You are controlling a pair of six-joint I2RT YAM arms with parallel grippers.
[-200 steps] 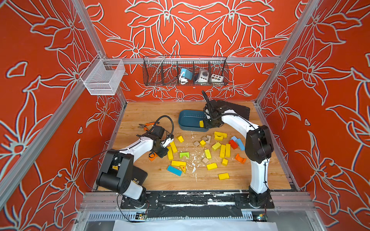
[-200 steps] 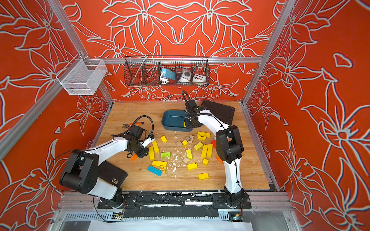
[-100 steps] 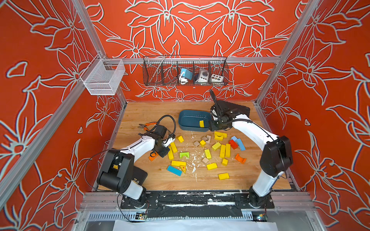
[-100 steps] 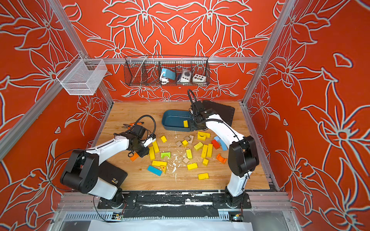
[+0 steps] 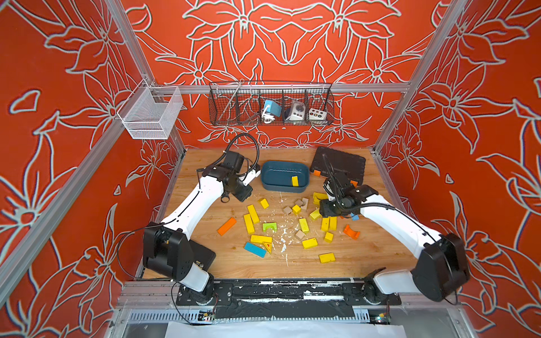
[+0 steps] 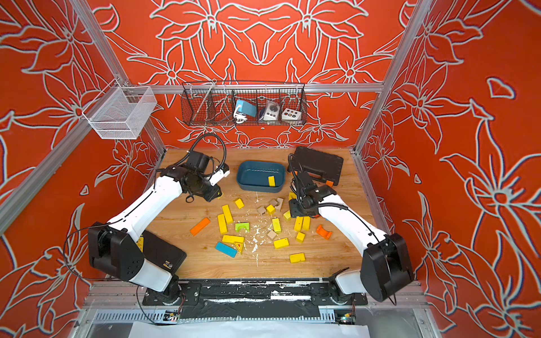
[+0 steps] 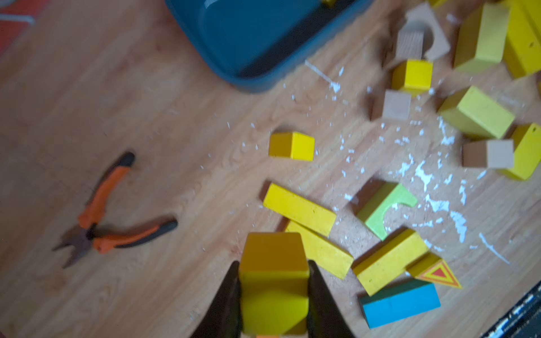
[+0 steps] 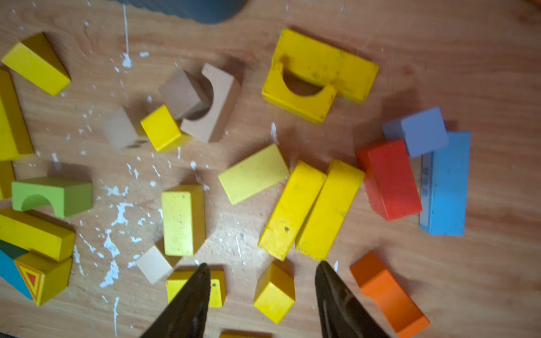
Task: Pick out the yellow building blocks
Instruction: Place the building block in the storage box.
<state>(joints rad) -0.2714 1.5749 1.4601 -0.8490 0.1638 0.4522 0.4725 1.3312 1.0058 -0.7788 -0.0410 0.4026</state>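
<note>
Quick update for you: the table point(image 5: 228, 263) is still a mess, with most of the yellow blocks point(image 5: 252, 214) scattered across the middle among tan, orange and blue ones plus a green arch point(image 5: 269, 226), so I'd say you're early in the job. The tray point(image 5: 281, 188) at the back has just one yellow bar point(image 5: 294, 180) in it, toward its right end. What changed in the last second: your left gripper point(image 7: 273, 267) was down at the pile's left edge, and now it's clamped tight on a held block point(image 7: 273, 281). It looks lifted off the wood and pulled back beside the tray's left front corner. Your right gripper point(image 8: 262, 264) has swung off the tray and back over the right side of the pile — jaws about half apart, nothing in them, a loose cube point(image 8: 273, 292) on the table below the gap. My read: second block about to go in, third being lined up. Mind the left drop — you're beside the tray, not over it yet.
</note>
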